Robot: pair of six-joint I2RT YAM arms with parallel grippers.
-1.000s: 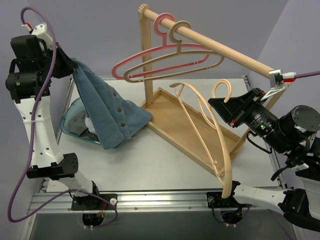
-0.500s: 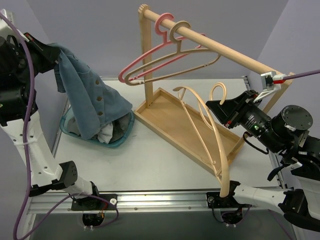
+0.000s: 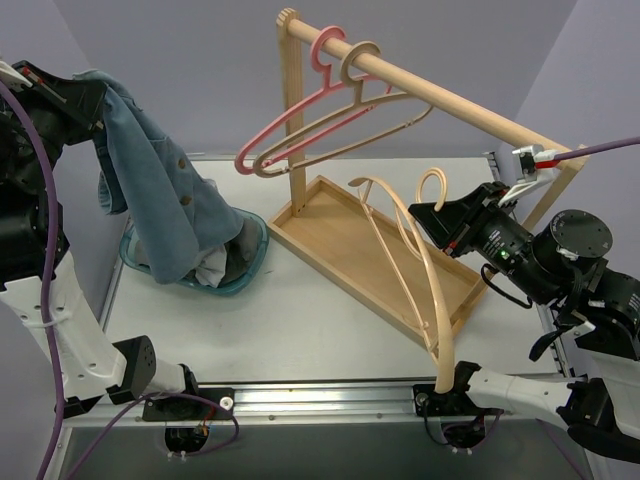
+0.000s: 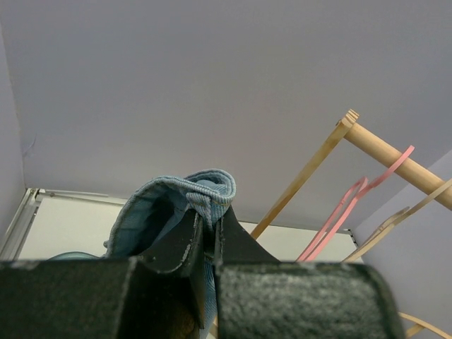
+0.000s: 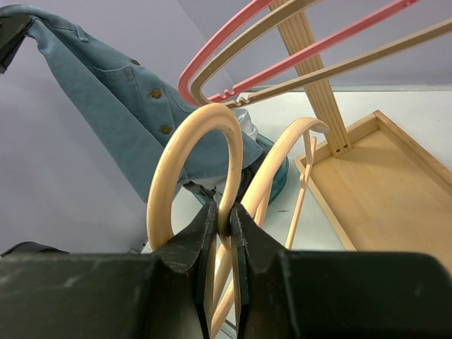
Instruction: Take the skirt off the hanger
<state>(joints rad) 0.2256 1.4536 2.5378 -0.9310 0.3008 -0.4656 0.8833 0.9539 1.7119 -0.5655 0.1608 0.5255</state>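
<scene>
Skirt [image 3: 160,205] is pinched tight in left gripper [image 4: 210,224], bare hanger [image 3: 425,265] clamped in right gripper [image 5: 224,227]; removal judged done, lowering into basket [image 3: 228,290] beneath left gripper is called for.

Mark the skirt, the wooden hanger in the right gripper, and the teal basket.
skirt [image 3: 155,190]: top external view, mid-fabric beside the buttons.
wooden hanger [image 5: 205,115]: right wrist view, top of its hook.
teal basket [image 3: 225,290]: top external view, near rim.

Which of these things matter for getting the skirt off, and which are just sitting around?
Job: blue denim skirt in left gripper; curved pale wooden hanger in right gripper.
Lying about: teal plastic basket; wooden clothes rack; pink plastic hanger; tan hanger.
</scene>
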